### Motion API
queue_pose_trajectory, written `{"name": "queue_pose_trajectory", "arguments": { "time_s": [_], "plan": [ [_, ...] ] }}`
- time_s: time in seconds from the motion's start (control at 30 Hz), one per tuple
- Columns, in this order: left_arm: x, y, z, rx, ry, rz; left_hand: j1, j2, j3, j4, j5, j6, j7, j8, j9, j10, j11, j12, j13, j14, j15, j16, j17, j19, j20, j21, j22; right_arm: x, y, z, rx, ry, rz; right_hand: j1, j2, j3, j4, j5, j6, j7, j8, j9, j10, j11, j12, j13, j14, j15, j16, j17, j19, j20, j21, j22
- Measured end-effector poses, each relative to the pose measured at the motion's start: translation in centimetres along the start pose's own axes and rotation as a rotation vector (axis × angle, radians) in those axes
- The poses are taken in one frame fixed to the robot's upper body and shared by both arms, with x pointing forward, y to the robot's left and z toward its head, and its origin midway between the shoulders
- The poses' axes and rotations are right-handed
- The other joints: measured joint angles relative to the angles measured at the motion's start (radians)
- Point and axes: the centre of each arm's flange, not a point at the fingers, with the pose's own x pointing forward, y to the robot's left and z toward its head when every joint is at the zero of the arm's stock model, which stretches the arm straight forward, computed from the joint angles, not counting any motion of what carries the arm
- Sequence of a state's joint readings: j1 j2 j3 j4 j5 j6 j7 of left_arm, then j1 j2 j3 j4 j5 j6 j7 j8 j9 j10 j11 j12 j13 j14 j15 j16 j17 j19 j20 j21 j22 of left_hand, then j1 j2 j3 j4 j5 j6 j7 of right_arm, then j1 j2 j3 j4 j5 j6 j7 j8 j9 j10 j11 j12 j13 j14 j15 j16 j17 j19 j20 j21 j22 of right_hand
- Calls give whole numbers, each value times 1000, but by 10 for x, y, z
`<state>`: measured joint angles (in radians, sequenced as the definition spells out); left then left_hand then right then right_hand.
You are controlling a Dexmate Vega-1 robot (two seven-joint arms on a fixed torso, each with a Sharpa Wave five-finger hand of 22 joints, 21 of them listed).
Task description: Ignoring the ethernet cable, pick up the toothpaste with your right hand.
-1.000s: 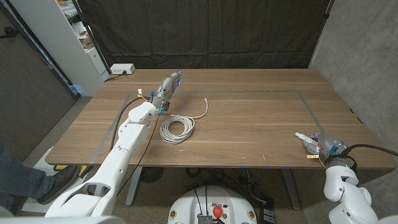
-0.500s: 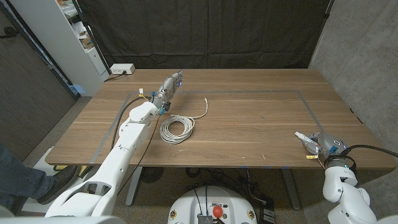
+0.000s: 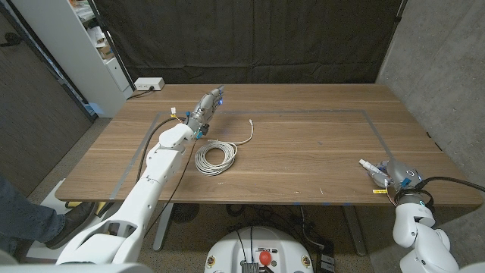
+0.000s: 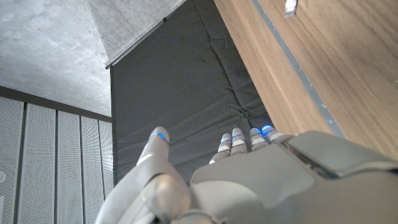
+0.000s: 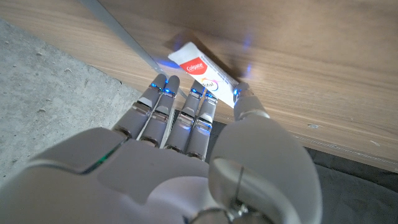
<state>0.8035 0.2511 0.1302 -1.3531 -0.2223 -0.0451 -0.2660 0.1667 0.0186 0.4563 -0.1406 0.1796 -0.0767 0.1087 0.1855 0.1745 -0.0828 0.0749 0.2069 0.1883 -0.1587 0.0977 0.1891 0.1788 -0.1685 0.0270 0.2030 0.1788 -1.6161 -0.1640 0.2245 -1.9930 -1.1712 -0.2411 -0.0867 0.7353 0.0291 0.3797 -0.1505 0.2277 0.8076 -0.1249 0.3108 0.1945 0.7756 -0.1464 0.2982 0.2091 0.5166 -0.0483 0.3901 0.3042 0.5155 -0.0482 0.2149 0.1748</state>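
Almost nothing changes across the last second. Right hand (image 3: pixel 392 174) shifts very slightly at the near right corner of the surface (image 3: pixel 303 152); left hand (image 3: pixel 206 105) stays put at the far left, and the ethernet cable (image 3: pixel 216 156) lies as it did.

Toothpaste (image 5: pixel 205 73) lies on the surface right at the right hand's fingertips (image 5: pixel 163 84). In the right wrist view the fingers reach up to the tube and the thumb sits beside its far end, so they look to be closing around it. Cannot tell whether the hand actually grips it yet: contact is likely, no lift visible. In the head view the tube's white end (image 3: pixel 367 164) pokes out from the hand toward the middle of the surface. Judgement: the grasp is being set, lift not yet done.

Left hand holds nothing, fingers extended and apart, well away from the tube.

Edges: the toothpaste sits near the front edge and close to the right edge, just inside the taped border line. A slip toward the robot could push it off. Open wood lies toward the centre and far side, with nothing near; straight up is free too. The cable coil is well apart to the left, no interference.
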Motion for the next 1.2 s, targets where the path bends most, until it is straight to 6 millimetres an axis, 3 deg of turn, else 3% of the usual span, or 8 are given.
{"name": "queue_pose_trajectory", "arguments": {
  "time_s": [1.2],
  "plan": [
    [8, -3, 3, 0, -4, -1, 0, 0, 0, 0, 0, 0, 0, 0, 0, 0, 0, 0, 0, 0, 0, 0, 0, 0, 0, 0, 0, 2, -21, -2, -12, -20, -65, 25, -4, -19, -6, -6, 14, -7, -4, -1, 11, -11, -20, 0, 0, 0, 8, 3, 0, 0, 0, 0]
  ]
}}
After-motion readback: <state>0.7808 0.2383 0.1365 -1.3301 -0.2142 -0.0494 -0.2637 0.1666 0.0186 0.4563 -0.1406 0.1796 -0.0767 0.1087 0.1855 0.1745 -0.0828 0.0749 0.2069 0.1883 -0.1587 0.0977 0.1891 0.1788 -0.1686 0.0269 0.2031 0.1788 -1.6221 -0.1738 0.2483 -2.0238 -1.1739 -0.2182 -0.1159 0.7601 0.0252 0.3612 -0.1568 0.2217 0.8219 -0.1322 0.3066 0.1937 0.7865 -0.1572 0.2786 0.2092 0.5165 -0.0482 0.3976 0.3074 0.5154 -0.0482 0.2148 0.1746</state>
